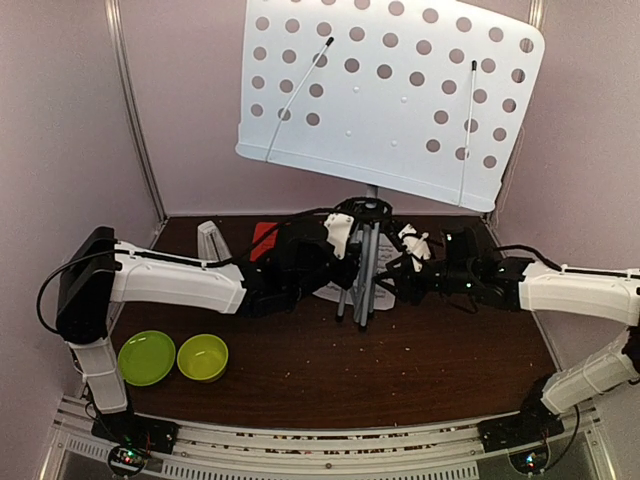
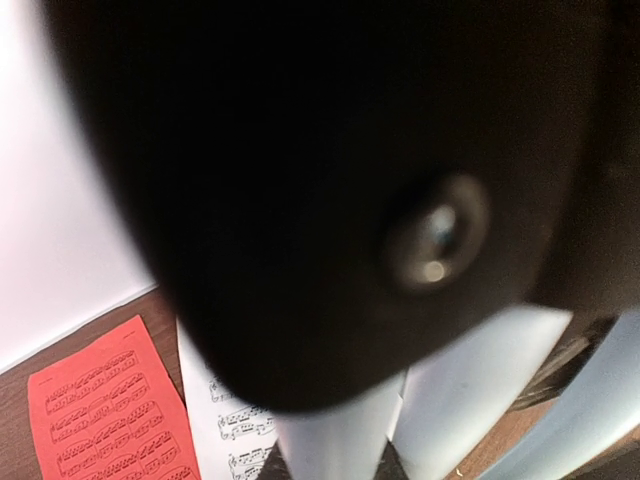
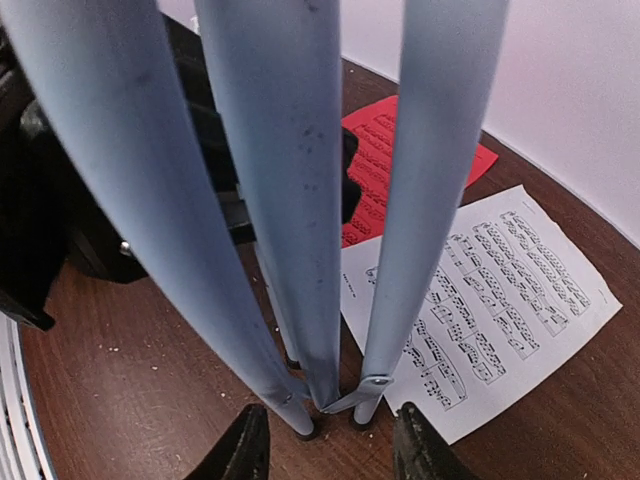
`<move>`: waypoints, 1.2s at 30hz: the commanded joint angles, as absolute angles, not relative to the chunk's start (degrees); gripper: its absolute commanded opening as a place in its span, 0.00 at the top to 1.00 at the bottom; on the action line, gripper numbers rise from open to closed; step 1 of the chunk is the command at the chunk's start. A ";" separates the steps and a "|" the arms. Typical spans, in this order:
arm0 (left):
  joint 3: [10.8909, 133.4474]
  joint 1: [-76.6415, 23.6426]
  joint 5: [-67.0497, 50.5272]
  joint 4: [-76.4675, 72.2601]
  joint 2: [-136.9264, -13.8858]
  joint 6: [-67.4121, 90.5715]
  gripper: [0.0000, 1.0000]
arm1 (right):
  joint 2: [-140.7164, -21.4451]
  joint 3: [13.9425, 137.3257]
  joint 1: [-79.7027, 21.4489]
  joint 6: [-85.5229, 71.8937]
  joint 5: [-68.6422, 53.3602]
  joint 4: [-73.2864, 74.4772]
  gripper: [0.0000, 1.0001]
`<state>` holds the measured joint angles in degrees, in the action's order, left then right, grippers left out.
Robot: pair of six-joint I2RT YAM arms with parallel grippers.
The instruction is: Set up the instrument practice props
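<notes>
The right gripper (image 3: 330, 448) is spread, the tripod music stand (image 3: 290, 200) legs just ahead; the left gripper (image 1: 342, 250) is beside them, its grip unreadable.

Flat green bowl (image 1: 146, 357) beside deeper bowl (image 1: 202, 357), near-left on brown tbl (image 1: 400, 370).

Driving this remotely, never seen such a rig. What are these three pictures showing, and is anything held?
Two white robot arms, each ending in two-finger jaws, are bolted at the near edge of the table. The overhead picture shows both: left arm and right arm reach in to the legs of the music stand. Two green bowls sit near the left arm; a metronome stands at the back. The other pictures come from wrist cameras. The right one shows its jaws apart at the stand's feet, a red sheet and white sheet flat behind. The left one is mostly blocked, so its grip is unclear. Nothing is clearly held.
</notes>
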<state>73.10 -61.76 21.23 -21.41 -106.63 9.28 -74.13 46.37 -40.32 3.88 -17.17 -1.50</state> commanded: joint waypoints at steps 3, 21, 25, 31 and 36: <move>71.16 -61.00 16.15 -14.44 -106.41 6.09 1.00 | -76.55 47.67 -35.98 8.61 -25.61 -5.40 0.59; 72.85 -58.27 13.88 -13.04 -106.94 8.30 1.00 | -74.24 41.06 -39.09 -3.58 -24.40 -19.96 0.57; 73.04 -58.27 14.34 -12.88 -107.13 8.83 1.00 | -75.76 41.58 -40.30 -5.45 -22.84 -21.25 0.56; 72.96 -58.27 14.98 -12.57 -107.05 9.13 1.00 | -78.20 41.87 -41.97 -6.24 -17.50 -23.33 0.57; 73.06 -58.27 15.76 -12.30 -106.88 9.87 1.00 | -78.75 40.82 -44.92 -6.30 -13.16 -24.95 0.62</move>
